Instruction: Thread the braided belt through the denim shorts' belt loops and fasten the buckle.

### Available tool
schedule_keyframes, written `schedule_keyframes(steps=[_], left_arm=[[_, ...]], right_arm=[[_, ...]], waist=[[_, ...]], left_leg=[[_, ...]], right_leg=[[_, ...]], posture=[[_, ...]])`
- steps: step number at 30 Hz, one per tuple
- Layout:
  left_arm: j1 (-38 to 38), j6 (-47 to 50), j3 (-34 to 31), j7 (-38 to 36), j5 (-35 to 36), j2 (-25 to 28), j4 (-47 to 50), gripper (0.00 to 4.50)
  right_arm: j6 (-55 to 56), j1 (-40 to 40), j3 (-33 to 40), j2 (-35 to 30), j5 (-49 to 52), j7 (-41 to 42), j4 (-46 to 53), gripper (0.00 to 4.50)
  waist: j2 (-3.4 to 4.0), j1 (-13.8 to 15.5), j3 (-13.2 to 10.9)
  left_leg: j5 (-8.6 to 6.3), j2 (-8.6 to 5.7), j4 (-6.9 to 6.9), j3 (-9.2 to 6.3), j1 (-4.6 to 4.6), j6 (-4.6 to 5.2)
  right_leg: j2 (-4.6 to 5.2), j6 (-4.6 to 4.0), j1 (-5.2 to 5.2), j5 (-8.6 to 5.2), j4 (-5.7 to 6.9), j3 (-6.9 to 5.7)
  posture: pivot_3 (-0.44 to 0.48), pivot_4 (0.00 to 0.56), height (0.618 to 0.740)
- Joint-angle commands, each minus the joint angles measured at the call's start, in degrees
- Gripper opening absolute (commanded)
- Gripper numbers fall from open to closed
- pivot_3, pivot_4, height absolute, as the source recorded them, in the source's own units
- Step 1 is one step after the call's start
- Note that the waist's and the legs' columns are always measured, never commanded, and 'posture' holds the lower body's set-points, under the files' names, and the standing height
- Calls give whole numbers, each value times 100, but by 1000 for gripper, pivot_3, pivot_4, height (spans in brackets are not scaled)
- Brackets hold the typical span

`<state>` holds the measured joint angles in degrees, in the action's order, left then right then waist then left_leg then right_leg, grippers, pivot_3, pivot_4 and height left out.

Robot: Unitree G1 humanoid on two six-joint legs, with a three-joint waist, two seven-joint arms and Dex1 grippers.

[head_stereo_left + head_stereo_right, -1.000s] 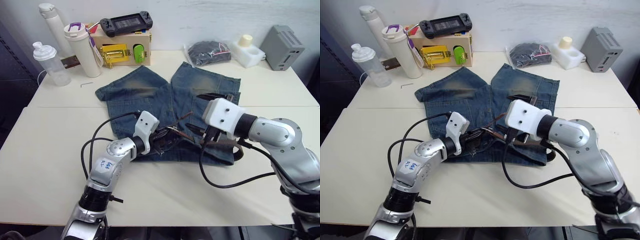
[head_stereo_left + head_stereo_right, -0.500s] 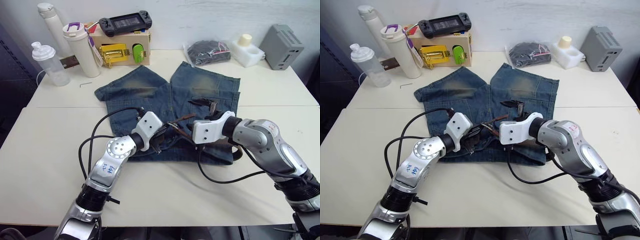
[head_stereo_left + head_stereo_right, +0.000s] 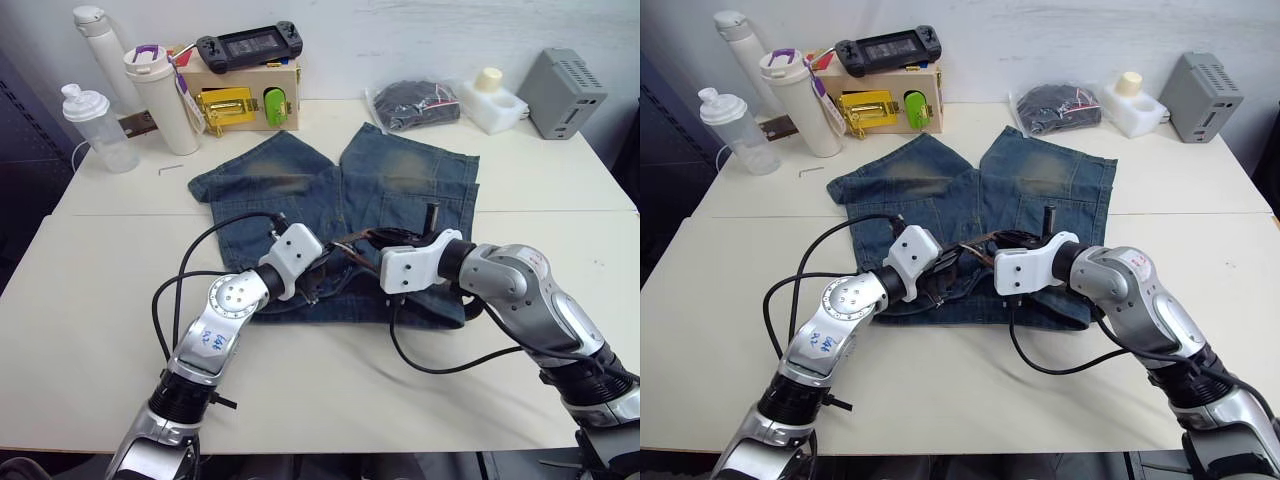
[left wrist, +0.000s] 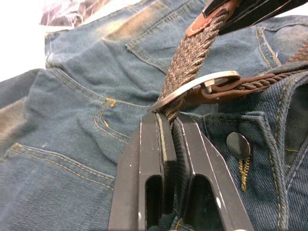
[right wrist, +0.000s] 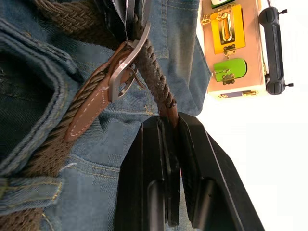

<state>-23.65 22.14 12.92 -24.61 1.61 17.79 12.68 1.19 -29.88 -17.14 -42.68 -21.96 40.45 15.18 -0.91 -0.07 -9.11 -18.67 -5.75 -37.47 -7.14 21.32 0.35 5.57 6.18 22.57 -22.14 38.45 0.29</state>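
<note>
On the middle of the white desk (image 3: pixel 90 330) lay the faded blue denim shorts (image 3: pixel 300 185), legs toward the far edge, waistband toward the near edge. Dark-brown braided belt (image 4: pixel 185 57) ran along the waistband, partly under a short blue denim belt loop (image 5: pixel 29 190). Small silver rectangular buckle (image 4: pixel 195 86) sat at the waistband centre, just beside the shorts' dark metal button (image 4: pixel 238 144), with the woven strap passing through its frame.

Left gripper (image 4: pixel 171 120) was clamped on the braided belt right at the buckle, fingers pinching the strap with the frame touching their tips. Right gripper (image 5: pixel 168 122) was clamped on the belt's free end, on the other side of the buckle; its fingers (image 5: pixel 144 159) gripped the strap near the smooth brown leather tip. Both grippers met over the waistband centre in the head views, near each other.

Along the far edge: wooden latch box (image 3: pixel 245 100) with a black handheld console (image 3: pixel 250 45) on top, white tumbler (image 3: pixel 165 95), clear shaker bottle (image 3: pixel 95 125), bagged dark bundle (image 3: pixel 415 105), grey box (image 3: pixel 565 95).
</note>
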Motion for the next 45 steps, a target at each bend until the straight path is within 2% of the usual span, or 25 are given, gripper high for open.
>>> schedule_keyframes(steps=[1, 4, 7, 9, 10, 13, 14, 19, 25, 29, 34, 37, 45], left_arm=[[122, -6, -406, -381, 699, -93, 413, 1564], [178, 432, -754, -498, 1094, -47, 461, 2799], [211, 1002, -1501, -824, 1986, 85, 254, 4148], [153, 991, -1789, -966, 2120, 264, -82, 4148], [75, 974, -1917, -1034, 2155, 374, -338, 3994], [-231, 774, -2138, -1096, 2114, 586, -1167, 2919], [-315, 684, -2053, -1125, 1963, 684, -1421, 2318], [-595, 89, -1323, -1084, 971, 987, -2492, 52], [-430, -493, -609, -1321, 216, 1205, -2900, 52], [-364, -661, -568, -1318, 110, 1200, -2943, 52], [-437, -762, -684, -1257, 157, 1172, -2889, 52], [-485, -663, -897, -1260, 367, 1147, -2783, 52], [-644, 408, -1769, -1704, 1661, 1053, -2291, 52]], right_arm=[[2, 46, 176, 36, -16, 7, 111, 0], [-35, 71, 225, 44, -39, 15, 132, 0], [-78, 115, 287, 10, -53, 16, 164, 0], [-93, 161, 319, -15, -59, 9, 181, 0], [-103, 187, 336, -21, -61, 0, 198, 0], [-126, 264, 397, -19, -71, -6, 272, 0], [-127, 286, 422, -14, -74, -9, 302, 0], [-81, 396, 619, -3, 1, -86, 462, 0], [-166, 295, 1451, 18, 366, -390, 561, 0], [-4, 87, 1807, -77, 516, -555, 375, 0], [124, -115, 1743, -126, 249, -796, 96, 0], [65, -283, 1755, -34, 157, -985, -3, 0], [475, -373, 1774, -259, 157, -1049, -315, 0]], waist=[[0, 1, 0], [0, -3, 0], [0, -5, 0], [0, -9, 0], [0, -9, 0], [0, 12, 0], [0, 17, 0], [0, 4, 0], [0, 8, 0], [1, 10, 0], [0, 7, 0], [0, -7, 0], [0, -6, 0]], left_leg=[[0, 0, 0, 0, 0, 0], [0, 1, -1, 0, 0, 0], [0, 2, -3, 0, 0, 0], [0, 3, -3, -2, 0, 0], [0, 3, -3, -3, -1, 0], [0, 2, -6, -4, -1, 0], [0, -1, -11, -12, -1, 0], [-1, -11, -14, -18, 0, 1], [-2, -11, -17, -18, 0, 3], [-2, -11, -19, -18, 0, 3], [-3, -13, -20, -18, 0, 5], [-3, -13, -20, -18, 0, 5], [-3, -13, -21, -19, 4, 5]], right_leg=[[1, 0, 0, 0, 1, 0], [0, 0, 0, 0, 2, 0], [-1, 0, 0, 0, 4, 1], [-2, 0, 1, 0, 7, 1], [-2, 0, 1, 0, 7, 0], [-1, 0, 1, 0, 6, -4], [1, 0, -1, 0, 7, -7], [7, 0, -3, 0, 14, -13], [10, 0, -2, 0, 22, -12], [10, 0, -2, 0, 25, -11], [13, 0, -1, 0, 29, -10], [12, 0, 0, 0, 31, -10], [13, 0, 5, 0, 37, -11]], posture=[[0, 150, 733], [0, 150, 733], [0, 150, 733], [0, 150, 733], [0, 150, 733], [0, 150, 733], [0, 150, 733], [0, 150, 733], [0, 150, 733], [0, 150, 733], [0, 150, 733], [0, 150, 733], [0, 150, 733]])
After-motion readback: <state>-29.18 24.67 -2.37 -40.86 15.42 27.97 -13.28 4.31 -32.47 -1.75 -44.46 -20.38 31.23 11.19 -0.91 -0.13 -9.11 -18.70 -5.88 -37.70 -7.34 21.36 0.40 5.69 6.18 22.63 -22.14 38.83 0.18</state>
